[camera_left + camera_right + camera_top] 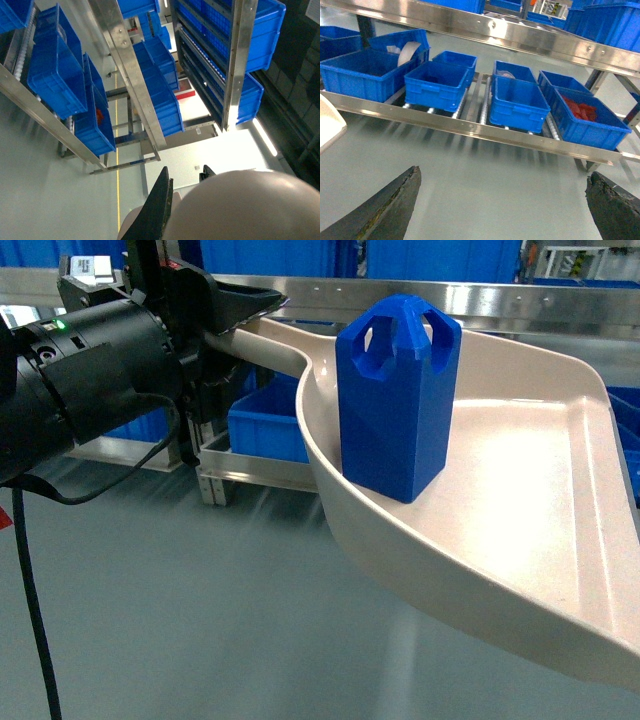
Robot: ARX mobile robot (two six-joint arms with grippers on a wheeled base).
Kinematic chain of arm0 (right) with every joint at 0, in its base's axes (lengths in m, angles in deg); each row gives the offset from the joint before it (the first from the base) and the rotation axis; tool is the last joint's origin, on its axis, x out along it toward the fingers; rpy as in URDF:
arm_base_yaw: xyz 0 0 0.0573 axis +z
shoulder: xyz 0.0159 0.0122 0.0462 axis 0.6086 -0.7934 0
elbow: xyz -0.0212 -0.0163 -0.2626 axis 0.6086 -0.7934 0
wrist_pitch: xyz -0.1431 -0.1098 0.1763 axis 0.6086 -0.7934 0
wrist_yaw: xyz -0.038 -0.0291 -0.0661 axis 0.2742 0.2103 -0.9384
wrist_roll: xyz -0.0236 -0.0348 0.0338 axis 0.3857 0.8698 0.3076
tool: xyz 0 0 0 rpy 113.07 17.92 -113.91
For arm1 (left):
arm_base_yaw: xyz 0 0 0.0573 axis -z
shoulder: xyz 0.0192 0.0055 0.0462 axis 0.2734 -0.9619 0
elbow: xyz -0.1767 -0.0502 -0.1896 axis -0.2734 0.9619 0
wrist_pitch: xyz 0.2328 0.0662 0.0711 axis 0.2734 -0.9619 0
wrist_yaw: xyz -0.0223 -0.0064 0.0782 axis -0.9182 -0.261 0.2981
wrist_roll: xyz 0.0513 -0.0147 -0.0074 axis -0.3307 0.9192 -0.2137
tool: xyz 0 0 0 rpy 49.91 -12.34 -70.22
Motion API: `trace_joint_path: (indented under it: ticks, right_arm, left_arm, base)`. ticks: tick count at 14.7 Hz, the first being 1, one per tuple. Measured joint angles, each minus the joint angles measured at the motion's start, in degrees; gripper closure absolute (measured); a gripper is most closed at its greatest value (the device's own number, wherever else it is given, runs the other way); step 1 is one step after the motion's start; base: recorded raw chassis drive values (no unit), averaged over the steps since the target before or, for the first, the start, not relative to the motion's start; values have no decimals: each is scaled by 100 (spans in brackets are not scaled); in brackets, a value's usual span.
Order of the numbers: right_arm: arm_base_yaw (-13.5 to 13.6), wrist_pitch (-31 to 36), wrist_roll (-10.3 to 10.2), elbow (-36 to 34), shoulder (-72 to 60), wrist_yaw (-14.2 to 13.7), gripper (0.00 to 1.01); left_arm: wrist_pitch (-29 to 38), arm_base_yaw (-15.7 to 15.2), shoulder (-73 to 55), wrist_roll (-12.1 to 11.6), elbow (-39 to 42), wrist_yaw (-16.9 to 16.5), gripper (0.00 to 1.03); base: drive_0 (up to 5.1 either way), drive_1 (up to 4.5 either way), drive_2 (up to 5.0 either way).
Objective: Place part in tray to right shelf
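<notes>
Head view shows the blue part [398, 400] standing up inside the big cream tray [520, 490]. It sits near the back of the tray, close to where the long handle [255, 345] starts. The left gripper [235, 325] is closed tight on that handle and holds the whole tray up in the air over the gray floor [180, 620].

The part is tall and nothing holds it. If the tray tips or shakes, the part could fall over. The front of the tray has a raised wall, but the part could still tip out there and drop to the floor.

The tray sticks out far from the gripper. It could twist in the grip, or bump the shiny rail [520, 305] of the right shelf [485, 130] on the way in.

In the right wrist view, the right gripper [502, 210] is wide open and holds nothing. The shelf with its blue crates [437, 85] is ahead of it. A corner of the tray shows at the left edge, so the free arm could bump the tray if it swings that way.
</notes>
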Motion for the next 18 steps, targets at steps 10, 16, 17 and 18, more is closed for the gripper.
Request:
trace_joint_path:
  ticks: [10, 16, 17, 18]
  right_arm:
    - [0, 0, 0, -2, 0, 0, 3]
    - [0, 0, 0, 0, 20, -20, 3]
    - [0, 0, 0, 0, 20, -20, 3]
    - [0, 0, 0, 0, 20, -20, 3]
  left_arm:
    - [0, -4, 0, -2, 0, 2, 90]
    - [0, -31, 0, -2, 0, 20, 90]
    - [0, -31, 2, -2, 0, 17, 90]
    - [0, -15, 0, -2, 2, 7, 90]
  base:
    - [-164, -164, -164]
    - [-33, -33, -33]
    - [0, 0, 0]
    - [0, 0, 0]
